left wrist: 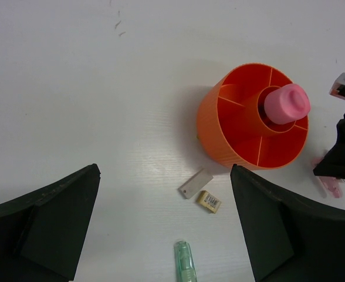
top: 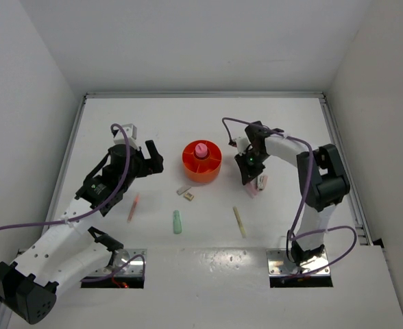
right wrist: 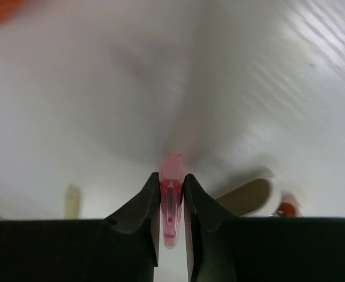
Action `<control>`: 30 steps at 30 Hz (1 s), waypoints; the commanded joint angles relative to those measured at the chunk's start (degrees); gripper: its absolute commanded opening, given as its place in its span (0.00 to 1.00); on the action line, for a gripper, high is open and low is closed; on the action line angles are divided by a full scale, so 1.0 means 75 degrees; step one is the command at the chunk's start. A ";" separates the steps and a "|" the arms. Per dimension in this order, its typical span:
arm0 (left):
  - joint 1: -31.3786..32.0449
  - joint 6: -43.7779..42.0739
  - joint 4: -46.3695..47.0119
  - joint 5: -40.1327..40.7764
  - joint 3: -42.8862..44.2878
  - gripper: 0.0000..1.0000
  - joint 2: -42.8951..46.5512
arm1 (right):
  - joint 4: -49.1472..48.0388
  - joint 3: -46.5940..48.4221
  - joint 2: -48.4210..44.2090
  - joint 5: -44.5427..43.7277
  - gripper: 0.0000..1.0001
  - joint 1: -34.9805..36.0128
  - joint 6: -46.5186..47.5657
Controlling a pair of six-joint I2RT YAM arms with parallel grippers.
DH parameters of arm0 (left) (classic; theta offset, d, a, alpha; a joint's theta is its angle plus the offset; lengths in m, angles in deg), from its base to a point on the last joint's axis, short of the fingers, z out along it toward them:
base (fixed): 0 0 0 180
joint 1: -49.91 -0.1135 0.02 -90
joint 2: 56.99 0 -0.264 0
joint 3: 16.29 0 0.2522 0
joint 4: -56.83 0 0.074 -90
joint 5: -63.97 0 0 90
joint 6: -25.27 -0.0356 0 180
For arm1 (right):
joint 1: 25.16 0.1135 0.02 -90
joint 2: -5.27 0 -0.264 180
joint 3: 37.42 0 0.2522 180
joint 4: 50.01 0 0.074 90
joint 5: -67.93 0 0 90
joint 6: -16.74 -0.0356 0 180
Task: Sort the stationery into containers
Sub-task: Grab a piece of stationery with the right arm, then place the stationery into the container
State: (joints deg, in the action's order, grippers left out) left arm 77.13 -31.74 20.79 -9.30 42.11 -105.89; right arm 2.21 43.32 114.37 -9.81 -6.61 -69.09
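Observation:
The round orange organiser stands mid-table with a pink cylinder upright in its central well. My right gripper, to the organiser's right and low over the table, is shut on the translucent pink mini stapler. My left gripper hovers open to the left of the organiser, holding nothing. Two beige blocks, a mint green stick, a pale yellow stick and a thin pink-orange pen lie on the table.
A small whitish object lies just right of the stapler. White walls close the table on three sides. The arm bases sit at the near edge.

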 commanded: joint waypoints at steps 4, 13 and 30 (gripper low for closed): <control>-0.0091 -0.0180 0.0474 -0.0496 -0.0069 1.00 0.0192 | -0.0704 0.0270 -0.2134 0.2910 0.00 0.0059 0.0804; -0.0091 -0.0344 0.0721 -0.0684 -0.0140 0.97 0.0345 | -0.7230 -0.1685 -0.3250 0.4555 0.00 -0.0106 -0.1042; -0.0091 -0.0415 0.0721 -0.0684 -0.0210 0.97 0.0204 | -1.1223 -0.1291 -0.0871 0.3663 0.00 -0.0047 -0.3168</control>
State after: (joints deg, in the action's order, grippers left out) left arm 77.11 -34.30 24.33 -14.22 40.65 -104.36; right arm -75.47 30.66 107.09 17.97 -7.11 -93.07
